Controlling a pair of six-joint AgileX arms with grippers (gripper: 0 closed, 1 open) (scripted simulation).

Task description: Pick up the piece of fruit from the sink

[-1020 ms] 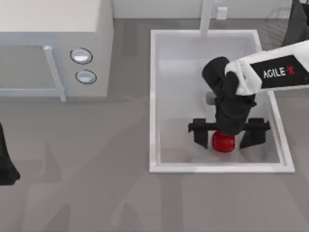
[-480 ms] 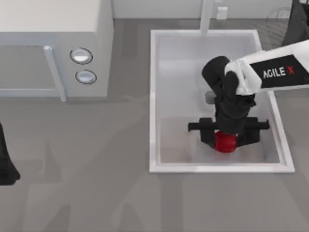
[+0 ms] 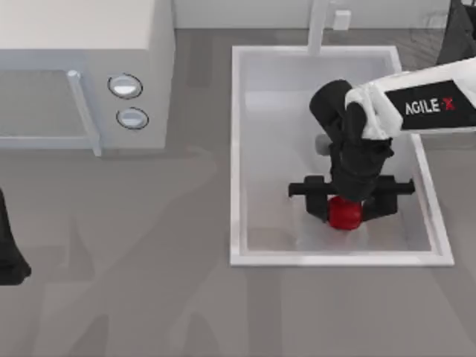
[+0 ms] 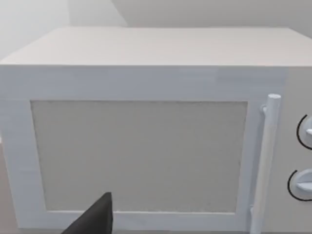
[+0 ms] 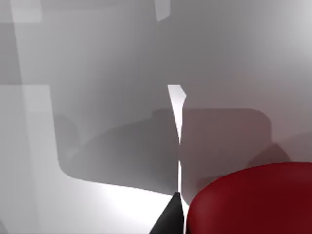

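- Top view: sink (image 3: 238,149) at table right; microwave (image 3: 82,74) at left, clear of the work.
- Right gripper (image 3: 345,209) reaches down into the basin, straddling the piece of fruit (image 3: 344,214) near the sink's front wall.
- Fingers (image 3: 316,201) drawn in against the fruit, apparently gripping; contact partly hidden.
- Left gripper (image 4: 95,219) parked facing the microwave; finger state cannot be told.

Grey table (image 3: 134,260), white microwave (image 3: 82,74)

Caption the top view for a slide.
Right gripper shut on the piece of fruit inside the sink.
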